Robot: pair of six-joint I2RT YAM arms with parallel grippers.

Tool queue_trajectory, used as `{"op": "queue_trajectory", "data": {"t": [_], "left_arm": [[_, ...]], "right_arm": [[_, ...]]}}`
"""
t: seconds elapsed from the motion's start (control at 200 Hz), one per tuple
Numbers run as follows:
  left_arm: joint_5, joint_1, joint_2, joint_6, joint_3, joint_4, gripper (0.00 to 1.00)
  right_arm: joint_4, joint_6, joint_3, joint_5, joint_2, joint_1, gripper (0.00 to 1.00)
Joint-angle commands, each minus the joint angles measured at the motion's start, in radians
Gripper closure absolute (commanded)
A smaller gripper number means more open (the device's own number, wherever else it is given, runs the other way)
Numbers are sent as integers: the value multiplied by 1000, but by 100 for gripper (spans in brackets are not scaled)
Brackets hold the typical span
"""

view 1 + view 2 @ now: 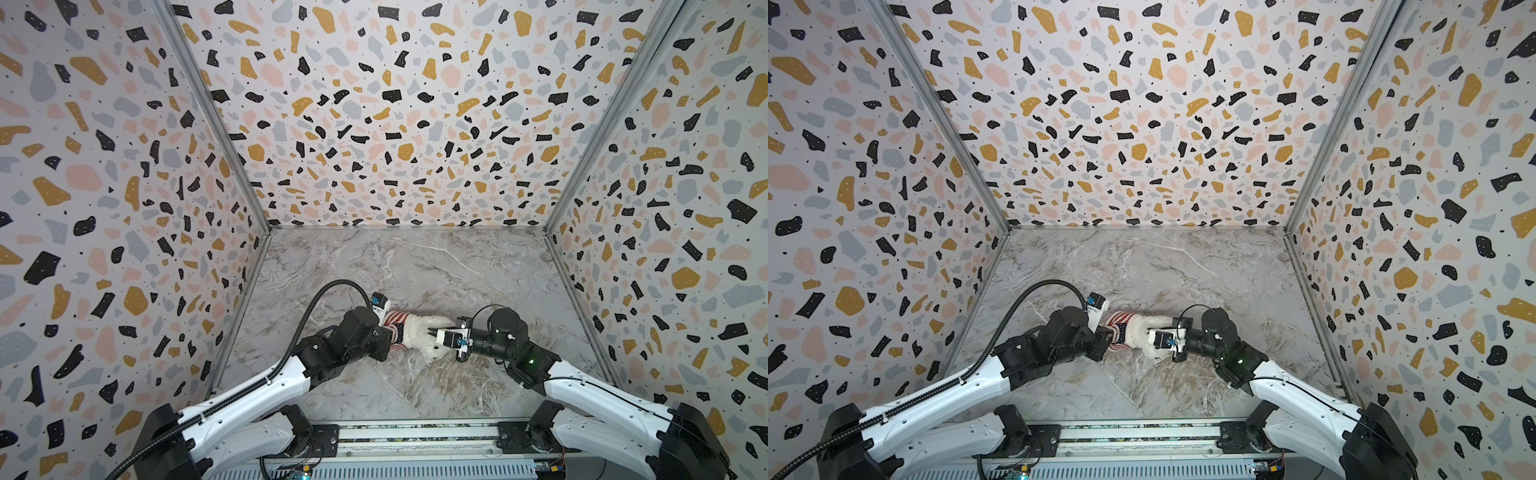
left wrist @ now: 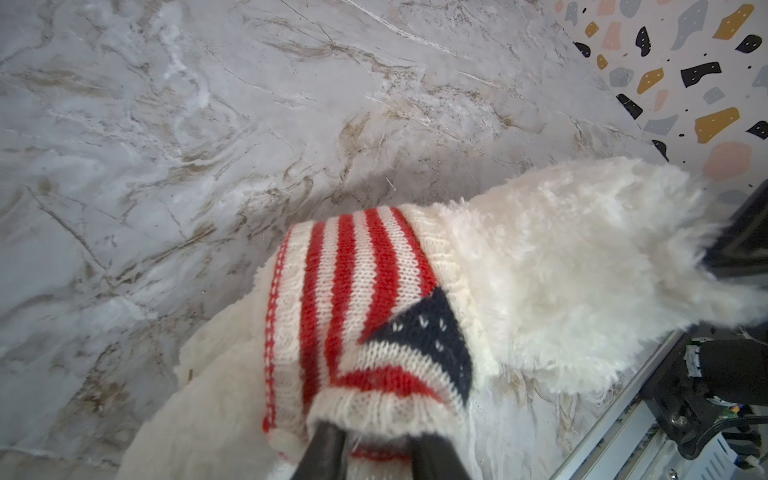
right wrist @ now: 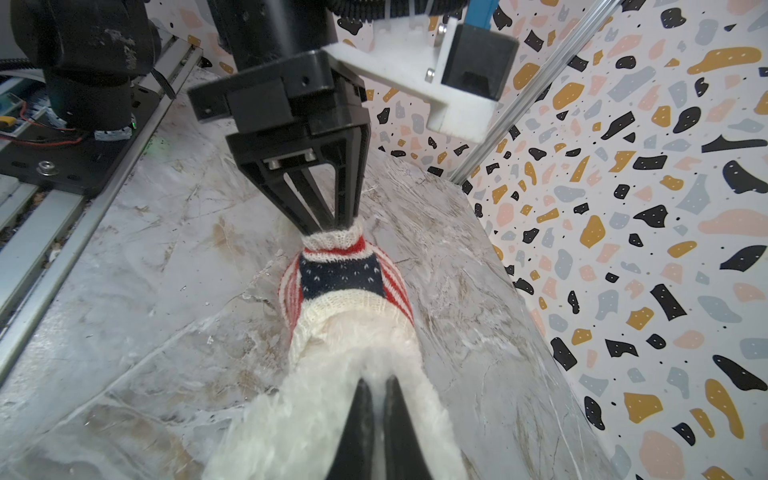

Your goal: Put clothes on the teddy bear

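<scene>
Cream-white teddy bear [image 2: 561, 266]; red-and-white striped sweater [image 2: 353, 291] with a navy, white-flecked patch; grey marbled desk [image 2: 166, 124]; walls [image 1: 374, 104] speckled black, ochre, pink, grey.

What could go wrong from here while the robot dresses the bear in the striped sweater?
1. The left fingers seem to grip only the thin white edge of the sweater; the knit could slip free or stretch out of shape.
2. The right fingers pinch just fur on the bear, so a hard pull might drag the whole bear along instead of sliding the sweater further on.

Arms angled inward; left pincer [image 3: 330, 224] pinching sweater [image 3: 340, 276], right pincer [image 3: 376, 384] clamped on teddy bear [image 3: 316, 374].
</scene>
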Motion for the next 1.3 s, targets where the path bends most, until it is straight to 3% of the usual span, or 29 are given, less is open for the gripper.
{"op": "queue_trajectory", "data": {"t": [0.0,0.18,0.31,0.436,0.601,0.961,1.296], "left_arm": [[50,-7,26,20,-18,99,80],[49,-9,64,26,-28,122,83],[-28,-9,81,46,-25,89,65],[-38,-9,102,59,-30,92,64],[-14,-10,127,69,-33,116,72],[20,-11,106,60,-58,158,100],[85,-10,47,-40,-62,213,100]], "right_arm": [[73,34,7,-33,3,11,100],[88,69,9,-20,25,11,100],[102,79,5,-27,32,10,100],[116,84,4,-36,34,9,100],[121,87,2,-38,34,9,100],[151,123,-3,-29,38,6,100],[102,247,71,-2,72,-84,100]]}}
